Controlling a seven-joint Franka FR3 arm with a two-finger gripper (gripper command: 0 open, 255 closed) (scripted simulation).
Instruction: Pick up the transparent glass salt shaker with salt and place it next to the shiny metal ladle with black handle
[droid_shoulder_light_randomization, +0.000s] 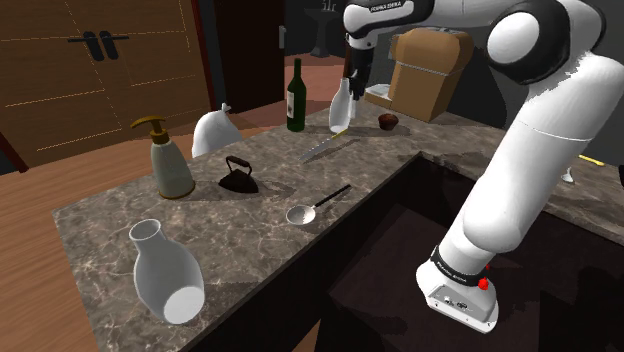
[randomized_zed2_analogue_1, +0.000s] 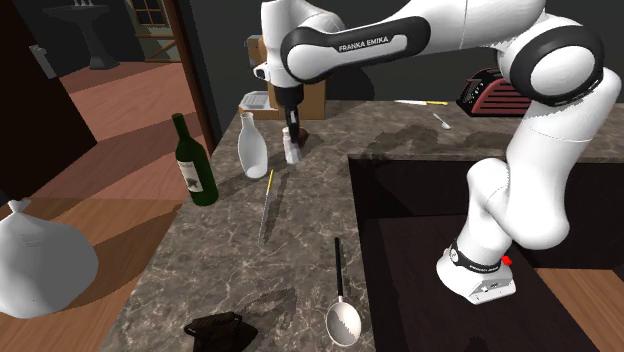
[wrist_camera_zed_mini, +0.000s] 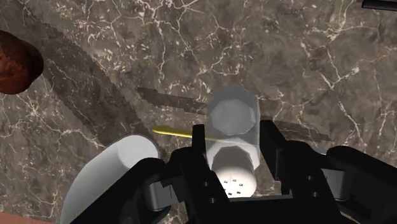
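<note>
Jaws clenched on the shaker (wrist_camera_zed_mini: 233, 137): my two fingers (wrist_camera_zed_mini: 275, 153) press its pale body from either side, with the holed cap turned toward my wrist camera (it is drawn white-grey rather than clear, and I can't make out any salt inside). So the grasp, as I judge it, is made, and that is the first half of the job.

Whether the shaker is clear of the desk (randomized_zed2_analogue_1: 300, 250) I cannot tell. In the second exterior view it hangs low under my hand with its base close to the stone. It sits at the far end of the desk, just beside a white vase (randomized_zed2_analogue_1: 252, 145) and near a brown lump (wrist_camera_zed_mini: 16, 60).

The ladle (droid_shoulder_light_randomization: 322, 203) lies well apart from here. In the shoulder view it rests close to the desk's edge by the sunken dark part, with its shiny bowl at one end and its black handle pointing back toward me. A knife (randomized_zed2_analogue_1: 267, 205) lies on the stone between the two, and a dark iron (droid_shoulder_light_randomization: 237, 177) stands near the ladle's bowl.

Everything after the grasp is left to do, by my reckoning. I must raise the shaker well off the stone, carry it over the knife toward the ladle, and set it down upright on the bare stone beside the ladle (not on the handle). Only then do I let go.
</note>
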